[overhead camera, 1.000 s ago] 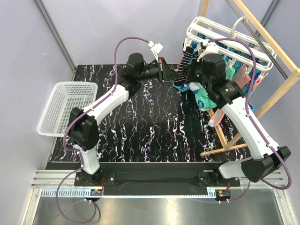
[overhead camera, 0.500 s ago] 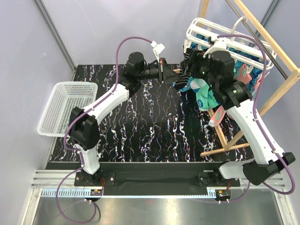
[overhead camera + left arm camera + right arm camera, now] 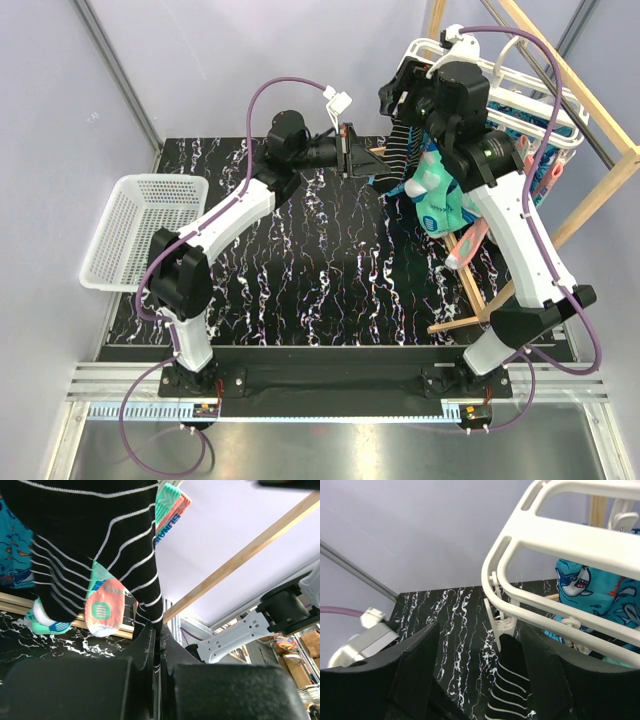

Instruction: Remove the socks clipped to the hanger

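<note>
The white hanger (image 3: 545, 105) hangs from the wooden frame at the back right, with socks clipped under it. A dark striped sock (image 3: 402, 147) hangs from its near-left corner clip (image 3: 500, 625). My left gripper (image 3: 372, 158) is shut on that sock's lower end (image 3: 156, 615). My right gripper (image 3: 400, 100) is open at the hanger's corner, its fingers (image 3: 415, 670) either side of the clip and the striped sock's top (image 3: 512, 680). A mint-green patterned sock (image 3: 435, 195), a salmon-pink sock (image 3: 470, 245) and a blue shark-print sock (image 3: 590, 590) hang alongside.
A white mesh basket (image 3: 140, 225) sits at the table's left edge. The light wooden frame (image 3: 590, 200) slants along the right side, with a bar (image 3: 480, 320) lying on the black marbled table (image 3: 300, 260).
My right gripper has opened and risen from the socks' level to the hanger's near-left corner, straddling the clip. The left arm has held still, gripping the striped sock.
</note>
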Robot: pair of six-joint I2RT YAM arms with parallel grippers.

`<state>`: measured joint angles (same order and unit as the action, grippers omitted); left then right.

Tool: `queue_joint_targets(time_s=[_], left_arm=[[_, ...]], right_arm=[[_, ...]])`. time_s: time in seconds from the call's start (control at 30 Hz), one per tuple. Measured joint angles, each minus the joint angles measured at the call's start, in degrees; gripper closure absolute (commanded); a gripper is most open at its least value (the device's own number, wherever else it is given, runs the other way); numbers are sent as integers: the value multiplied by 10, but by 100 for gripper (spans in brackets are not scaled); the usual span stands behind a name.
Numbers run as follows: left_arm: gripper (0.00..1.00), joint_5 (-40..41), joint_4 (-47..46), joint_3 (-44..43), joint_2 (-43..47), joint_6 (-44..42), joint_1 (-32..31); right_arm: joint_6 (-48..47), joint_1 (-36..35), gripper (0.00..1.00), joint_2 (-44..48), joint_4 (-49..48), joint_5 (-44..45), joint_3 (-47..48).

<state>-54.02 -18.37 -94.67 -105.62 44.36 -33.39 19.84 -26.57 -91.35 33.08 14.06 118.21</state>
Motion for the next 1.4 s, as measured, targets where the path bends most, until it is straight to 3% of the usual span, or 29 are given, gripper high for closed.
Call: queue_joint_targets(time_s=[0.27,0.83,1.23,1.4], left_arm=[[100,-2,-9,6,1,6,0],[100,-2,-53,31,3,32,0],[100,-2,-54,34,4,36,1],[100,-2,-56,34,4,37,1]], right_arm=[[6,0,28,-18,24,31,-1],[3,0,33,-14,-28,35,-23],[6,0,47,-15,-37,54,-23],[5,0,65,-22,-37,65,-21]])
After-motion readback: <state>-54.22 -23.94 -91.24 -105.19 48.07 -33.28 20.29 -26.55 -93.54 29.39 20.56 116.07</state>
